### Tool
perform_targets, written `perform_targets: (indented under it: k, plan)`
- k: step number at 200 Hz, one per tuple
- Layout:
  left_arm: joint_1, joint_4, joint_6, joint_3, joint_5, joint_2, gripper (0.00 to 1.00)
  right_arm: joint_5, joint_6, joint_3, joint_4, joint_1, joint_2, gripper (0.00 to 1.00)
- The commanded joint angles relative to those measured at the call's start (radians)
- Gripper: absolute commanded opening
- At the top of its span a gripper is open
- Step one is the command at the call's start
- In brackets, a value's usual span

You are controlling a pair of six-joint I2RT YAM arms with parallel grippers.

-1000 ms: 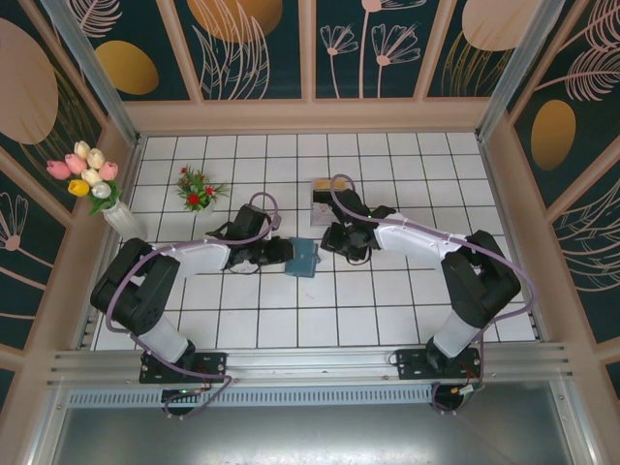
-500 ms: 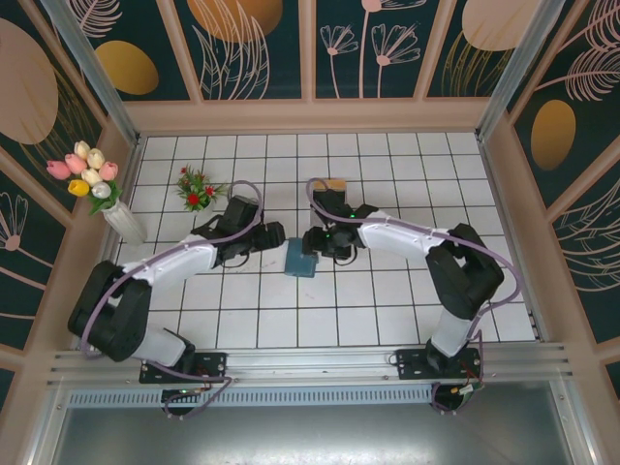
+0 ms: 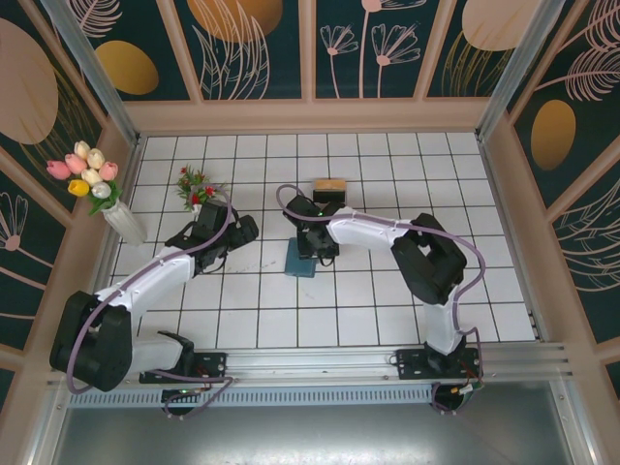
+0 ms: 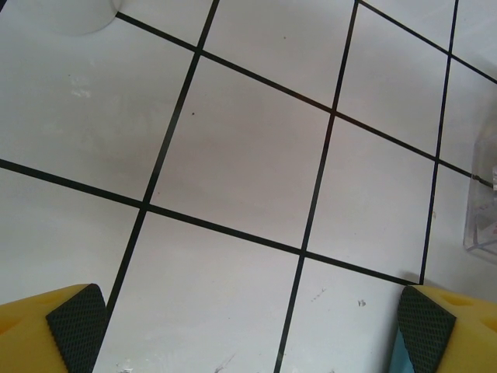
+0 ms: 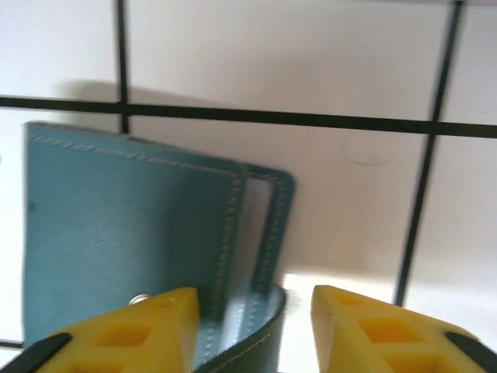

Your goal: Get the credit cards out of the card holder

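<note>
White tabletop [image 3: 339, 310] of square tiles with black grout: the small teal stitched leather card holder [image 3: 301, 260] lies near its centre. The right gripper [image 5: 252, 334], fingers apart, hovers at the holder's 1 o'clock edge. The left gripper [image 4: 248, 326], also spread wide, sits at the holder's 9 o'clock over bare tile.

card holder [image 3: 301, 259]: one
grippers: two, left gripper [image 4: 248, 322] and right gripper [image 5: 252, 334]
stand [image 3: 328, 187]: one
tulip vase [image 3: 121, 218]: one, far left
flower pot [image 3: 197, 189]: one
</note>
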Motion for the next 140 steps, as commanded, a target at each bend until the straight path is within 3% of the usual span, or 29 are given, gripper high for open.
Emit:
perform_targets:
  k: [1,28,41,71,121,140]
  plan:
    - [0.001,0.001,-0.007,-0.013,0.015,0.002,0.98,0.105,0.034,0.039,-0.107,0.004,0.003,0.38]
    - [0.001,0.019,0.010,-0.007,0.050,0.014,0.98,0.094,0.051,0.012,-0.100,0.002,-0.021,0.23]
    - [0.001,0.022,0.022,-0.001,0.061,0.018,0.99,0.076,0.056,-0.006,-0.084,0.001,-0.034,0.12]
    - [0.000,0.030,0.050,0.008,0.112,0.021,0.98,0.037,0.069,-0.024,-0.061,-0.007,-0.079,0.02]
    - [-0.006,0.144,0.056,-0.074,0.348,-0.026,0.99,-0.096,0.057,-0.062,0.011,-0.074,-0.260,0.02]
    - [-0.035,0.176,0.047,-0.095,0.378,-0.031,0.98,-0.202,0.034,-0.090,0.051,-0.108,-0.308,0.02]
